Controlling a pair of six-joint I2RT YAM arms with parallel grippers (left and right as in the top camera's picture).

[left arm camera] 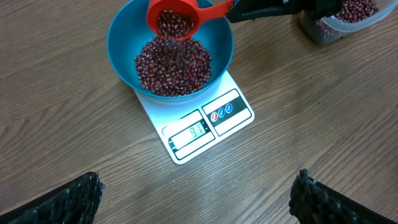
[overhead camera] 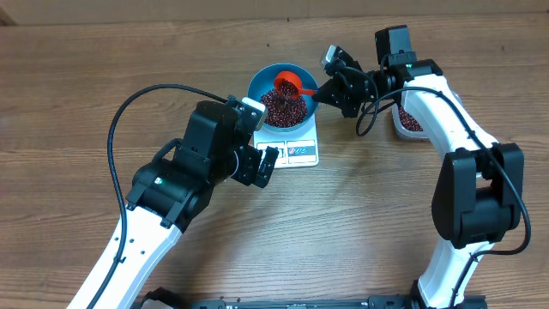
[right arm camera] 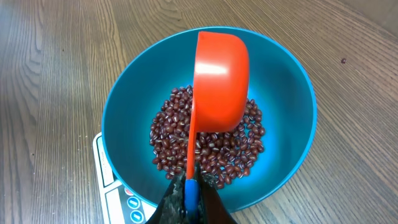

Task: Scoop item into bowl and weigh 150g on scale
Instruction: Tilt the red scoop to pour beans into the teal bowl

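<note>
The blue bowl (overhead camera: 260, 86) (left arm camera: 122, 43) (right arm camera: 292, 99) sits on the white scale (overhead camera: 302, 153) (left arm camera: 214, 121) (right arm camera: 102, 174), with a pile of dark red beans (overhead camera: 281, 107) (left arm camera: 173, 67) (right arm camera: 214, 146) in it. My right gripper (overhead camera: 321, 92) (right arm camera: 191, 198) is shut on the handle of an orange scoop (overhead camera: 287, 84) (left arm camera: 174, 18) (right arm camera: 221, 78). The scoop hangs tilted over the bowl with beans still in its cup. My left gripper (overhead camera: 264, 160) (left arm camera: 196, 205) stands open and empty over bare wood, just in front of the scale, whose display is lit.
A clear tub (overhead camera: 410, 122) (left arm camera: 345, 17) holding more beans stands to the right of the scale, partly behind my right arm. Black cables loop from both arms over the wooden table (overhead camera: 77, 94).
</note>
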